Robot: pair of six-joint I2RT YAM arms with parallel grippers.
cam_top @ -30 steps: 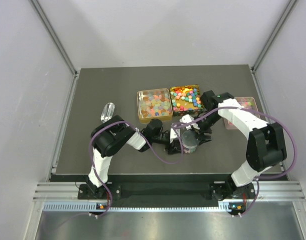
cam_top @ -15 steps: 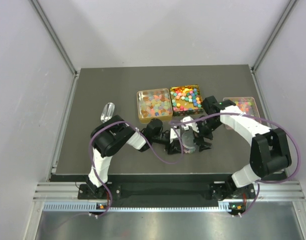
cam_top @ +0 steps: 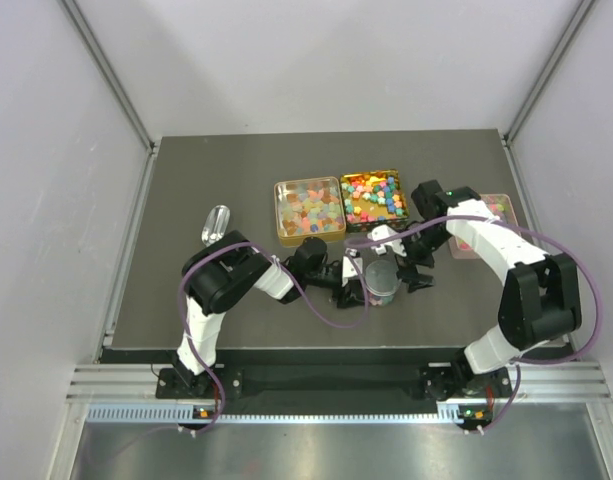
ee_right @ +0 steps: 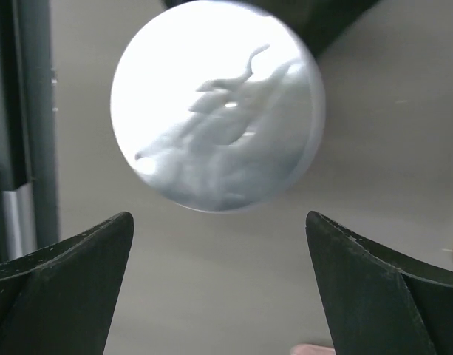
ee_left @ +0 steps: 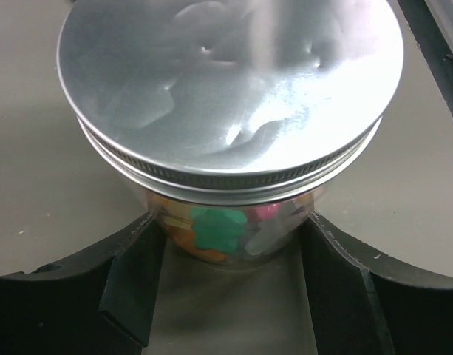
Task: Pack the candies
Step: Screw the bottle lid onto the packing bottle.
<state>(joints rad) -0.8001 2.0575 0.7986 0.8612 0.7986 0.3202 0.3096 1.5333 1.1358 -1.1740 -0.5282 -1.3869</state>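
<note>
Nearest us, between the two arms, the jar (cam_top: 382, 282) stands upright on the bench (cam_top: 216, 310) with its silver lid (ee_left: 230, 89) seated on top. The left end effector (ee_left: 231, 251) pinches the glass body low down, a finger against each side. Candies (ee_left: 211, 229) show through the wall there, so part of the load is already inside. The right end effector (ee_right: 219, 222) is spread wide and stands off from the lid, touching nothing.

We judge this to be the closing step: filled and capped. Whether the lid is screwed tight we cannot tell. If it is not, the right fingers must close on the rim and turn while the left holds firm. If it is, the left must spread and draw straight back toward its base without tipping the jar.

Bare bench lies on the near side of the jar, which is the easy way out. Just behind it sit two gold tins (cam_top: 277, 212) holding more candies, so a push forward risks a knock. A pink tray (cam_top: 507, 205) lies partly under the right arm near the right edge. A scoop (cam_top: 216, 222) rests well apart on the left.
</note>
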